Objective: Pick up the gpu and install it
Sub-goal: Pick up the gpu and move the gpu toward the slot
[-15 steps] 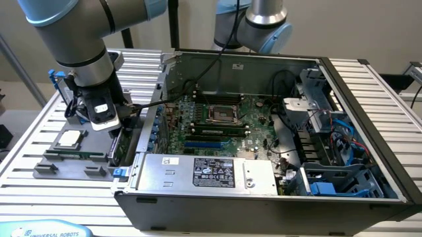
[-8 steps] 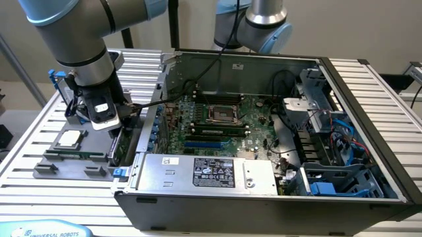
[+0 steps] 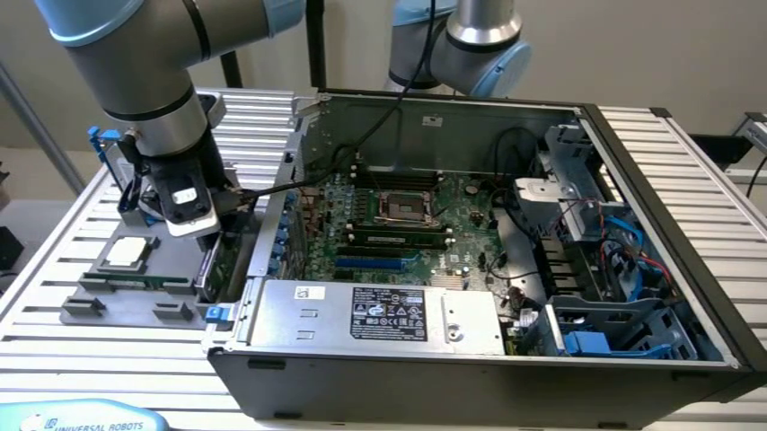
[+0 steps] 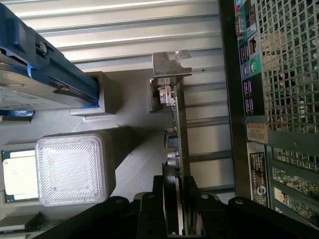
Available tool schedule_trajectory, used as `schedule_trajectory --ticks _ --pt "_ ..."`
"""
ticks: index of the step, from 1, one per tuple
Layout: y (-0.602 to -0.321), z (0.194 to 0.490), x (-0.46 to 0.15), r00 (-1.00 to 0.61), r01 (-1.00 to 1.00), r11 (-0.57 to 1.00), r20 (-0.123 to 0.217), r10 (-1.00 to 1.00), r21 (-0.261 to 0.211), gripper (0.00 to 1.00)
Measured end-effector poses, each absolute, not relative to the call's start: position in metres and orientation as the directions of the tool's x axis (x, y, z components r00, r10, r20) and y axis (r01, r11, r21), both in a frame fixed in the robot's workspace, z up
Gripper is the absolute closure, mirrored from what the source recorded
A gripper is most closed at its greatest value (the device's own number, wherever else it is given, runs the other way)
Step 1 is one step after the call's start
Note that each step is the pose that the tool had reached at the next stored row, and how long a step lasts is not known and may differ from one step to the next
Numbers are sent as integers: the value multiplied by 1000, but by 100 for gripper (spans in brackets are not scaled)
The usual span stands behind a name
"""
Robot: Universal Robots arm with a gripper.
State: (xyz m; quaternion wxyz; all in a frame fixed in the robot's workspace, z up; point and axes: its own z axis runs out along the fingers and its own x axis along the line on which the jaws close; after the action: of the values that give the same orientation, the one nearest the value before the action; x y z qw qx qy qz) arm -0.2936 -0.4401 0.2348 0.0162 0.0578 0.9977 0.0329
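The gripper (image 4: 182, 183) has its 2 jaws closed narrowly on the faces of the gpu (image 4: 180, 127), which stands on edge in the grey tray (image 3: 120, 298) just beside the open computer case (image 3: 671, 171). The card is gripped but not yet lifted or installed. The gripper covers the card's near end, so I cannot tell how it seats in the tray.

"UNIVERSAL ROBOTS" on blue cap (image 3: 48, 413) (cropped)
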Motion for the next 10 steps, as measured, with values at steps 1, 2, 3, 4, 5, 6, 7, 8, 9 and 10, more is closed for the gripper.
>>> schedule_trajectory --ticks 1,2,3,4,5,6,7,8,9,10 --pt "-440 235 -294 -993 114 991 -29 116 68 71" --pt "-440 235 -294 -993 114 991 -29 117 68 71" --pt "-440 235 -294 -993 114 991 -29 116 68 71" --pt "-440 235 -294 -993 114 991 -28 116 67 71" --pt "-440 235 -293 -993 114 991 -28 116 67 73" --pt "-440 235 -293 -993 114 991 -29 116 67 73" --pt "-440 235 -293 -993 114 991 -29 116 67 73" --pt "-440 235 -293 -993 114 991 -29 116 67 73" --pt "-440 235 -293 -993 114 991 -29 116 67 73" --pt "-440 235 -293 -993 114 991 -29 116 67 73"
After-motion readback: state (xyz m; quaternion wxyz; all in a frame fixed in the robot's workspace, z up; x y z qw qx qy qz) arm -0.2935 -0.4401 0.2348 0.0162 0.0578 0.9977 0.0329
